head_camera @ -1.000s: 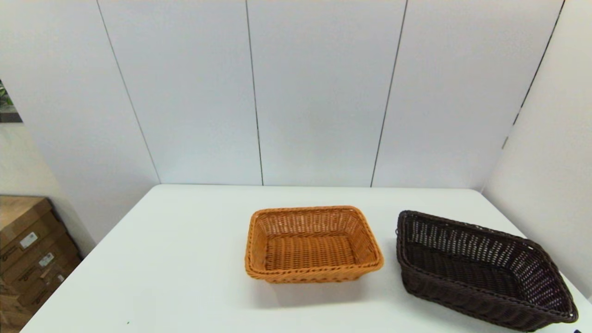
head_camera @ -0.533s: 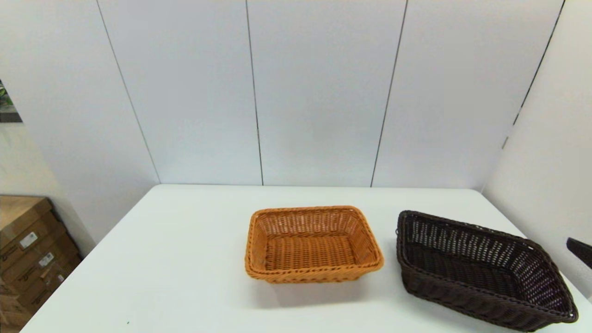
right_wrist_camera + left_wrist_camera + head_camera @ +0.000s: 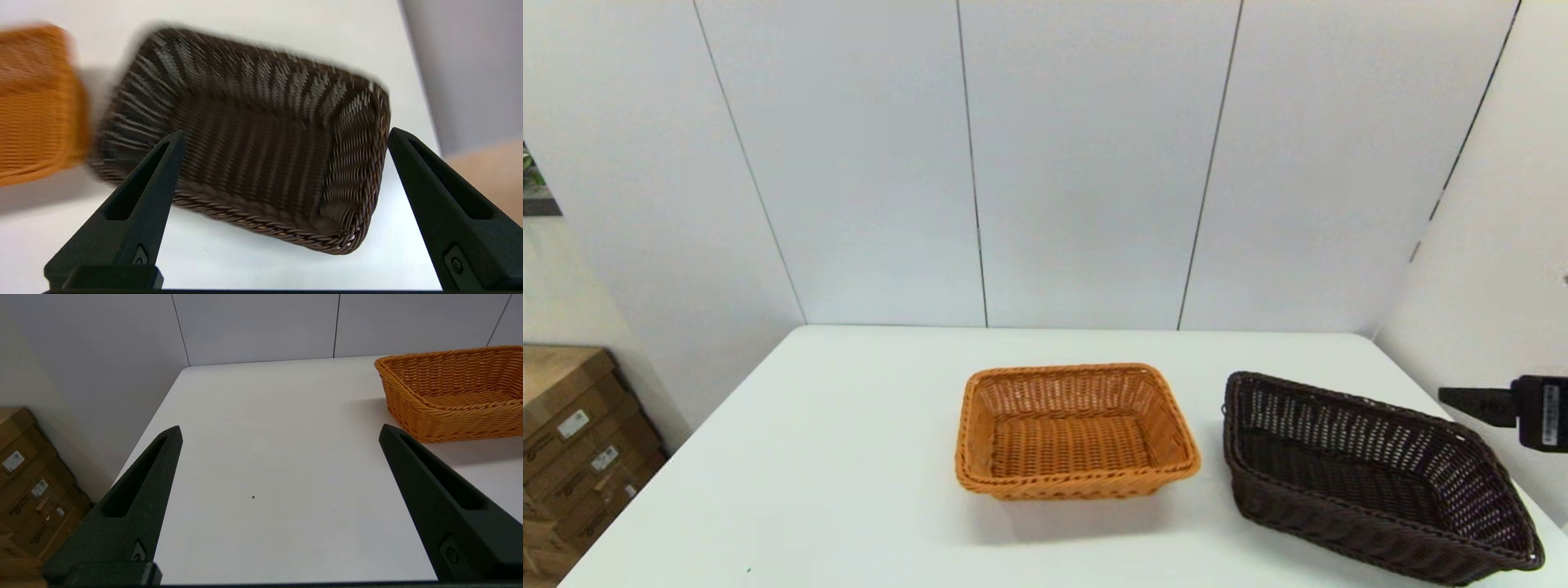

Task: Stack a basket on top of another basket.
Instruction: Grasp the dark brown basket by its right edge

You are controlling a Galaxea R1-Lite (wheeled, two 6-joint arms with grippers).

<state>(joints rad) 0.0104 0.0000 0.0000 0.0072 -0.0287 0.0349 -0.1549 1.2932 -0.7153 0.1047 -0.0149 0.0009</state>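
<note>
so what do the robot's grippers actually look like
Both grippers have two long matte black fingers that taper to a point, each with a recessed slot along its length and a small round screw near the base: left gripper, right gripper. In the head view the right gripper shows a black wrist block with a white label.

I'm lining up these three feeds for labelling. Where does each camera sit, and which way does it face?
Head view: on the robot's head, facing forward and down at the white table; the right gripper enters at the right edge.
Left wrist view: behind the open left gripper, over bare table beside the orange basket.
Right wrist view: behind the open right gripper, above the dark basket.
All three show the orange basket.
</note>
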